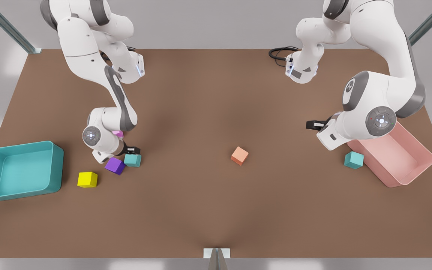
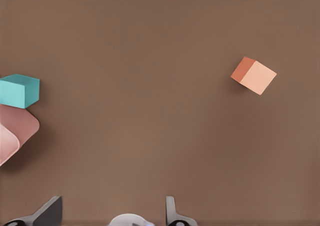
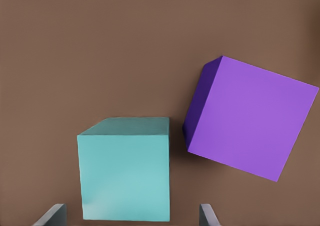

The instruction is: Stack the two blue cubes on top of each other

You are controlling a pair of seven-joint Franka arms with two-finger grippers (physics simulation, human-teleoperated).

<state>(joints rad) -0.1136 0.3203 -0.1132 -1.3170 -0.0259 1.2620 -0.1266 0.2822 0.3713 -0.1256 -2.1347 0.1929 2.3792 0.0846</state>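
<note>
Two small teal cubes lie well apart on the brown desk: one (image 1: 132,160) just beside a purple cube (image 1: 115,165), the other (image 1: 353,159) beside an empty pink bin (image 1: 422,148). An empty teal bin (image 1: 56,159) sits farther off. The right tool (image 1: 131,150), open, straddles its cube; it should descend squarely, avoiding the purple neighbour. The left tool (image 1: 311,125) waits, open.

Pink cube (image 1: 117,133) mostly hidden behind arm; pink bin (image 2: 15,131) cut off by edge.
</note>
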